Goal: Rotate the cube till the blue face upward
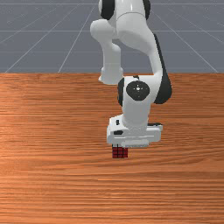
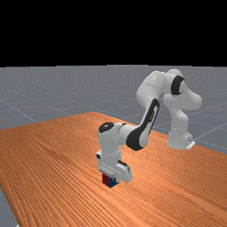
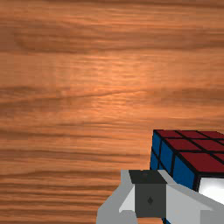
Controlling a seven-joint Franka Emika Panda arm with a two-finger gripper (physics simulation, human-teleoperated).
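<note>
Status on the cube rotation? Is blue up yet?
Done: the hand is positioned low, right at the cube, beside its blue face. In hand: no turn shows; the cube looks level on the table, and I can't confirm a grip. Left: the whole rotation. Blue faces sideways, red faces the front camera, and white looks to be on top.

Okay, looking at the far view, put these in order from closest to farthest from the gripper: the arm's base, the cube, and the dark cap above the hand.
1. Cube: right beside the gripper, low on the table.
2. Dark cap: higher up, above the hand.
3. Arm's base: well off toward the far view's right.
</note>
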